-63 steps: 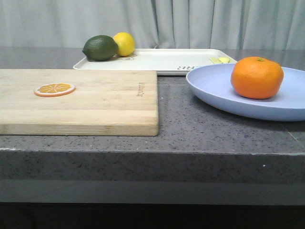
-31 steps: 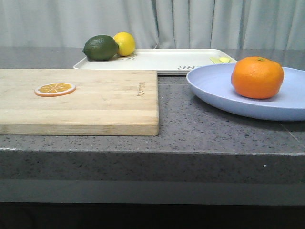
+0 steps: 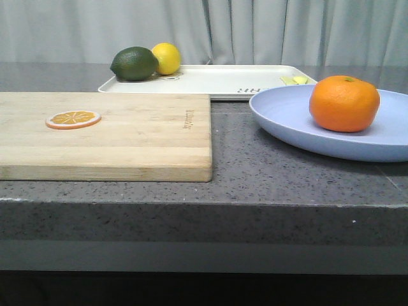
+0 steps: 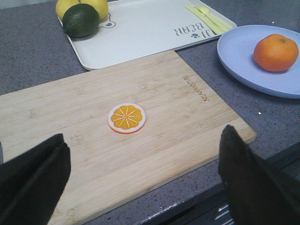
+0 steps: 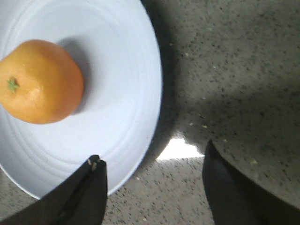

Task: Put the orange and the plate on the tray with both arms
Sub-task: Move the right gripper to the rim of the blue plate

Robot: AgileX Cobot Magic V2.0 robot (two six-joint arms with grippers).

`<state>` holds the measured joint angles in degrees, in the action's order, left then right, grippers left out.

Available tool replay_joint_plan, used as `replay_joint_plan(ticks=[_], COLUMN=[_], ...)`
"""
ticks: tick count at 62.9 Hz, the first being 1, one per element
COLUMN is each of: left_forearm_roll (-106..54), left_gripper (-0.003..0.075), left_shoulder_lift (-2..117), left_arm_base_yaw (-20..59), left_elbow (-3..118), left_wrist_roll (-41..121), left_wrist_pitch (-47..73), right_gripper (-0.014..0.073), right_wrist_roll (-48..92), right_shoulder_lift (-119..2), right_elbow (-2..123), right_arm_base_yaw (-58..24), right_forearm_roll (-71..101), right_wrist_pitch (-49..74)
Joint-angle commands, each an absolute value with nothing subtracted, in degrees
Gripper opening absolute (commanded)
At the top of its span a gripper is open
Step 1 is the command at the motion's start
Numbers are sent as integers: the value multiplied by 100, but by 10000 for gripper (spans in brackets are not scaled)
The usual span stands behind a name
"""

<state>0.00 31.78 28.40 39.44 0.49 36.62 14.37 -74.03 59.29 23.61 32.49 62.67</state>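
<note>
Nothing done yet — orange [image 3: 343,103] sat on plate [image 3: 299,124], plate on counter beside tray [image 3: 217,80], not on it. Both grippers, left [image 4: 140,176] spread wide & right [image 5: 152,187] part open, empty.

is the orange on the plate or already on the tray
On the plate: the orange sits on the lavender plate, which rests on the counter, not the tray.

Plate [image 3: 299,131] rt rim cut off; tray [image 3: 210,81] lettering part hidden.
</note>
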Motion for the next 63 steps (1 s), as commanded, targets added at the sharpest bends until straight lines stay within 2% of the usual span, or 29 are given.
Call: replay_joint_plan(ticks=[1,30,45,63], left_forearm_roll=[-42,-42,-42,-42], left_gripper=[618,618,618,618], left_shoulder_lift=[3196,3196,3196,3196], left_arm_base_yaw=[2838,2838,2838,2838], left_elbow=[4082,4082,4082,4082], left_wrist_roll=[0,0,0,0], left_wrist_pitch=[3257,3257,3257,3257], right_gripper=[446,444,347,341], right_wrist_roll=[1825,2121,2324,2324], right_shoulder_lift=[-7523,-8308,-8562,-8780], right_elbow=[6123,6125,6125,6125], right_arm_base_yaw=[2459,2404,2404,2266], right_forearm_roll=[3944,4152,4557,4557], right_wrist_pitch=[6212,5988,6045,5983])
